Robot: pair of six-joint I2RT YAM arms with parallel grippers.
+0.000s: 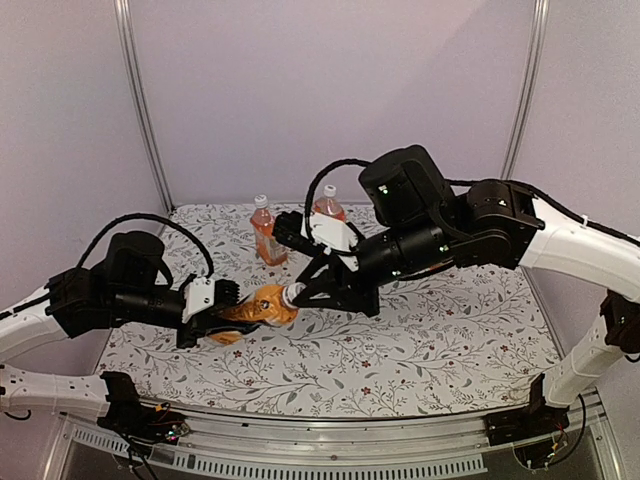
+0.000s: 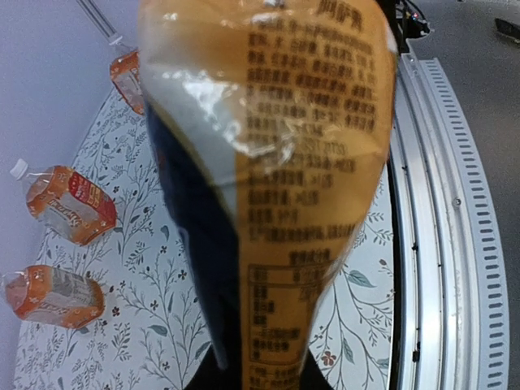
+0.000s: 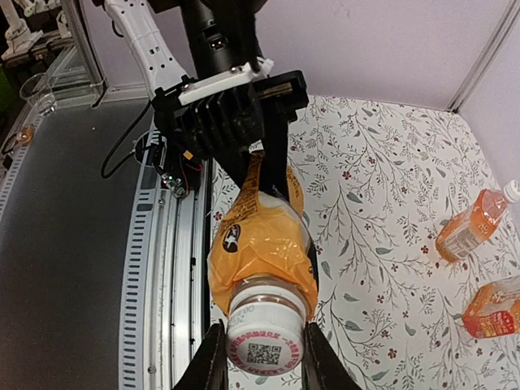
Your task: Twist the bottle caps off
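So the left gripper [image 1: 228, 308] is clamped around an orange-wrapped bottle [image 1: 257, 306], holding it sideways over the table [image 1: 450, 340], and the right gripper [image 1: 300, 292] is pinched snug on its white cap [image 3: 264, 341].

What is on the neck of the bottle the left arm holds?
A white cap bearing a printed code, gripped by the right end effector. The bottle neck beneath is hidden by cap and orange wrap.

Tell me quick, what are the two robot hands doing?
Left gripper: shut on the orange bottle.
Right gripper: shut on its white cap.
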